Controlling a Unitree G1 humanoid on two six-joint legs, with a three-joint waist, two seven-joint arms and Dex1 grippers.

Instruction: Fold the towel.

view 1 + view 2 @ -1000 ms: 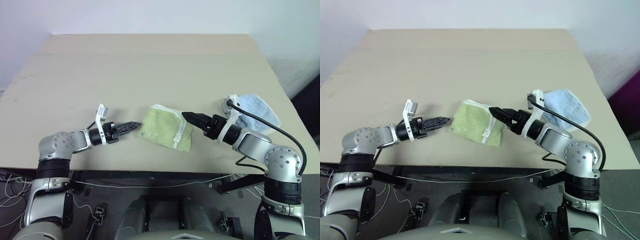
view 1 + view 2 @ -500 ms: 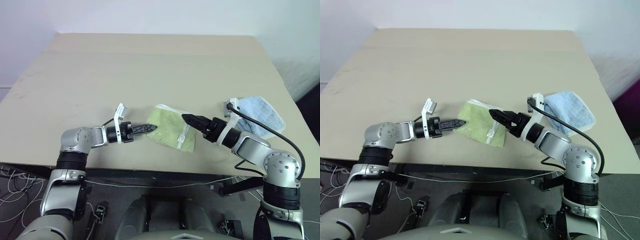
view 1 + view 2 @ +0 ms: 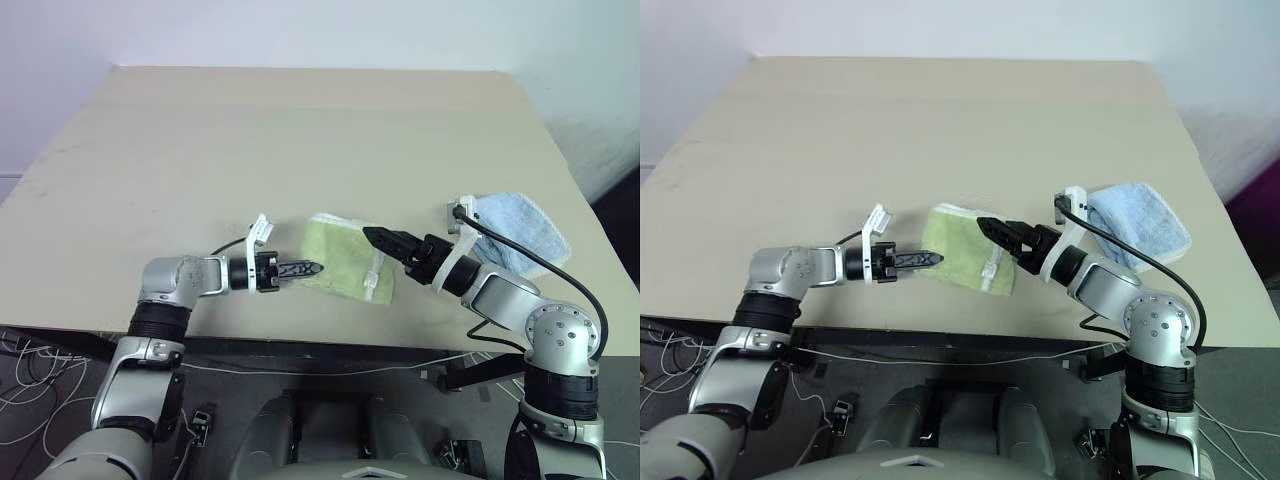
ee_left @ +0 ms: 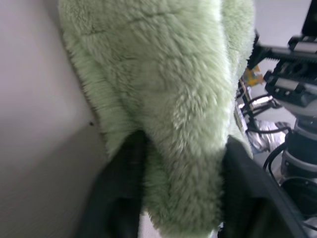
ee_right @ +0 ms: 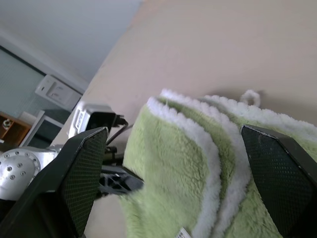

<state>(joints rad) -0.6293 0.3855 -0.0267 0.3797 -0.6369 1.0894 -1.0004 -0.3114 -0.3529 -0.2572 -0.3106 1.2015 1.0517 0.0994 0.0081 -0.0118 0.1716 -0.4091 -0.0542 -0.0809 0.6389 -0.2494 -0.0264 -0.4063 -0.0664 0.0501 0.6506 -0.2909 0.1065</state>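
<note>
Left gripper (image 3: pixel 312 268) level over the table (image 3: pixel 300 140) near its front edge, fingers (image 4: pixel 124 193) closed on the left edge of the towel (image 3: pixel 345 260), green pile bunched between them in the wrist view. Towel folded, lying near the table's front edge between the two grippers, white edging and tag on its right side. Right gripper (image 3: pixel 372 236) level above the towel's right edge, fingers (image 5: pixel 81 168) spread wide and holding nothing; blue towel (image 3: pixel 520 230) on the table behind the right wrist.
</note>
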